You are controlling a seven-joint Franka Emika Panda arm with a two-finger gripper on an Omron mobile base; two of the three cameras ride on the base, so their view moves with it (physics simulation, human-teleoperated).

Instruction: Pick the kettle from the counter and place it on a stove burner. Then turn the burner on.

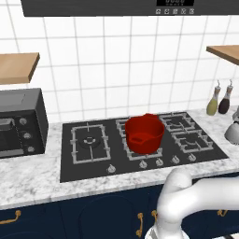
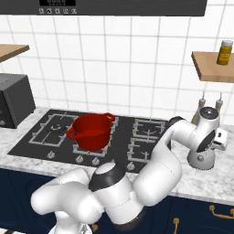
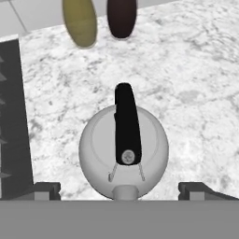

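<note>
Silver-grey metal, the kettle (image 3: 123, 154) is sitting on the white marble surface (image 3: 196, 79) just beside the right edge of the black cooktop (image 1: 140, 144), near the surface's back edge where an olive bottle (image 3: 80, 21) and a dark bottle (image 3: 121, 16) are standing. The claw (image 3: 119, 189) is hovering directly above the kettle, its fingers spread as wide as they go and gripping nothing. A red pot (image 1: 144, 134) is sitting on the cooktop's middle grate.

The white arm (image 2: 160, 169) reaches forward and right, wrist bent down; the gripper (image 3: 120, 189) hangs with its jaws spread wide.
</note>
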